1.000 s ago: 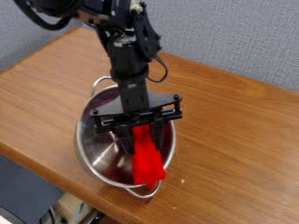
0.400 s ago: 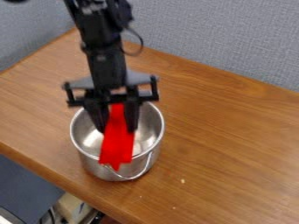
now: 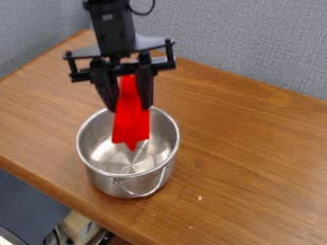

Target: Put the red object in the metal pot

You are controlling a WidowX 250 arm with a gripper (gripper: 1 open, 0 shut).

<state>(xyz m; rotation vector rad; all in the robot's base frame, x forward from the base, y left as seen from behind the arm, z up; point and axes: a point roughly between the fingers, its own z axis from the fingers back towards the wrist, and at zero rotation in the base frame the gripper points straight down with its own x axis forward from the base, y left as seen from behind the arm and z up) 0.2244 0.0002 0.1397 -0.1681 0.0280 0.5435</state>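
Black robot gripper (image 3: 124,89) closed on the bright red elongated bar (image 3: 130,116), near its upper end. Bar hangs roughly upright, lower end tapering in view, over the shiny round stainless-steel pot (image 3: 99,170) with the thin wire handle (image 3: 163,179). From this angle, can't tell if the bar's lower end is above the rim or just inside. Pot stands upright on the brown wooden table (image 3: 243,153), grey textured wall panel (image 3: 250,43) behind.
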